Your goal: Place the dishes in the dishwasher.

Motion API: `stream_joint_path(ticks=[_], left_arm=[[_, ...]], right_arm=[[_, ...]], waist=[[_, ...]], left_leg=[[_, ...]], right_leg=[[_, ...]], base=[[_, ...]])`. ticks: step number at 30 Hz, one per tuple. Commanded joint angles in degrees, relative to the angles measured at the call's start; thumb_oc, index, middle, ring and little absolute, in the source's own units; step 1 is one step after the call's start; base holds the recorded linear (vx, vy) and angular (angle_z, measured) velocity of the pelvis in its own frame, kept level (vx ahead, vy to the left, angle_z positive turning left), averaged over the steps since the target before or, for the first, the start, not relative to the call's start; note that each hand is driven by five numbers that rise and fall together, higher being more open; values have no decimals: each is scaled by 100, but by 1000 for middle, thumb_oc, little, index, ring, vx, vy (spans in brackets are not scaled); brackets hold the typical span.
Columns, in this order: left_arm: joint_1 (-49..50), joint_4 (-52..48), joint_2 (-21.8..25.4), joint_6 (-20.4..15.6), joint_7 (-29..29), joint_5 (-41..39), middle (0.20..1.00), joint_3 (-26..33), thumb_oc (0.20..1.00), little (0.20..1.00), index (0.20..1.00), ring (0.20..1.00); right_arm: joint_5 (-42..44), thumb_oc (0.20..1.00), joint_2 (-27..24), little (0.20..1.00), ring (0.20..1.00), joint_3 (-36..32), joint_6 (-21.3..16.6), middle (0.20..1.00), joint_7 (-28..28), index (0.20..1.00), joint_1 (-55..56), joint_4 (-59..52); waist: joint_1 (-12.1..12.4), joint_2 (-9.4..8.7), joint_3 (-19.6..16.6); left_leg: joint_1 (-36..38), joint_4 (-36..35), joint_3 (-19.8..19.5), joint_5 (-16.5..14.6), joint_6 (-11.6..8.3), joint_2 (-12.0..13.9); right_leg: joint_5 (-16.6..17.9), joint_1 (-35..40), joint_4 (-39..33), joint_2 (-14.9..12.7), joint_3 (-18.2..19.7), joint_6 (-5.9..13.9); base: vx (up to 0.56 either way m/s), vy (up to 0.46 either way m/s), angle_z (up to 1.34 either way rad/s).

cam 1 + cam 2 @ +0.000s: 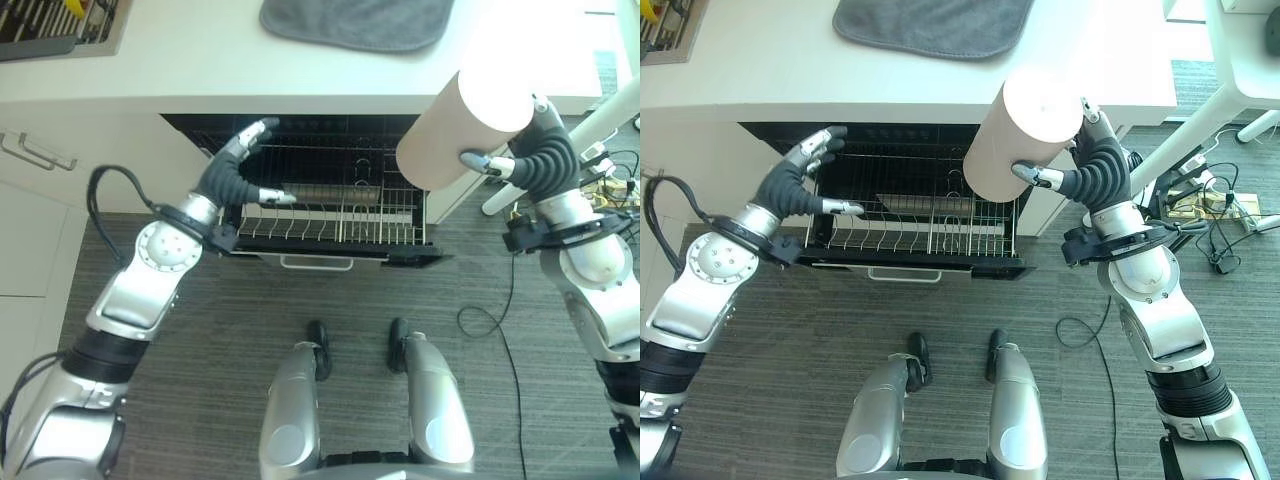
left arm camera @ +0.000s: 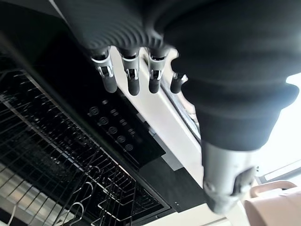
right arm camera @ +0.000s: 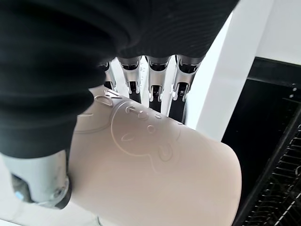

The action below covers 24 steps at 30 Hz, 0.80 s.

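the right hand has its fingers curled around one pale cup, held above the rack. its wrist view reveals a face embossed on the cup. the left hand hovers with fingers straight at the rack's edge. one grey mat lies on the table.

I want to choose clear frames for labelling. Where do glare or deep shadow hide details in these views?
Left eye view: strong glare whitens the top of the cup in the right hand. Right eye view: glare whitens the top of the cup, and the dishwasher interior is dark behind the rack. Left wrist view: the left hand is in dark shadow against a bright edge.
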Motion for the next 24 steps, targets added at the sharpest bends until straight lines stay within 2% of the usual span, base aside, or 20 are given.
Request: stream_joint_path(ticks=[1,6,11,13,16,19,22,23,24], left_arm=[[110,-258,111,-65,39,176,1000,214,1000,1000,1000,1000],[-245,293,209,462,-89,716,1000,-37,1000,1000,1000,1000],[-815,1339,86,968,-461,898,1000,-706,1000,1000,1000,1000],[-1026,1695,51,1037,-642,1058,1000,-984,1000,1000,1000,1000],[-1377,2706,-143,949,-557,1079,1000,-1381,1000,1000,1000,1000],[-1550,3310,-316,997,-520,1157,1000,-1539,1000,1000,1000,1000],[-1791,3923,-502,1081,-374,1313,1000,-1684,1000,1000,1000,1000],[-1994,4560,-678,1050,-90,1375,1000,-1742,1000,1000,1000,1000],[-2066,4786,-755,1035,11,1350,1000,-1744,1000,1000,1000,1000]], right_arm=[[-58,200,-106,200,200,-197,-131,200,-99,200,-339,-380],[-14,200,-138,200,200,-132,-92,200,-135,200,-594,-270],[41,200,-148,200,200,99,14,200,14,200,-976,-168],[66,200,-166,200,200,168,-1,200,21,200,-1086,-129],[68,200,-92,200,200,327,18,200,78,200,-1333,-54],[73,200,-36,200,200,403,54,200,193,200,-1440,-44],[80,200,9,200,200,497,101,200,303,200,-1609,-25],[66,200,81,200,200,581,142,200,366,200,-1728,-8],[62,200,122,200,200,613,158,200,393,200,-1756,-7]], waist=[[-76,-8,-435],[-134,17,-365],[-225,26,-318],[-248,15,-309],[-314,-30,-302],[-356,-55,-297],[-412,-93,-258],[-446,-122,-257],[-464,-135,-257]], left_leg=[[335,-44,-354,-180,-457,516],[289,-70,-287,-130,-454,490],[274,-160,-137,-29,-460,530],[283,-203,-84,2,-459,538],[294,-258,-16,34,-459,552],[300,-306,10,59,-456,544],[300,-303,33,43,-453,531],[261,-289,48,42,-451,533],[250,-281,50,36,-454,534]], right_leg=[[261,233,-441,-431,453,742],[314,88,-417,-447,477,748],[318,-9,-344,-472,488,764],[328,-10,-362,-466,478,765],[351,-29,-406,-444,488,784],[371,-42,-456,-401,510,787],[338,-64,-434,-363,538,789],[327,-101,-427,-340,549,786],[321,-111,-425,-329,552,784]], base=[[-51,94,-11],[-69,90,-3],[-70,87,-11],[-49,50,1],[-50,51,0],[-24,42,-1],[-26,42,-3],[-28,32,-7],[-20,28,-9]])
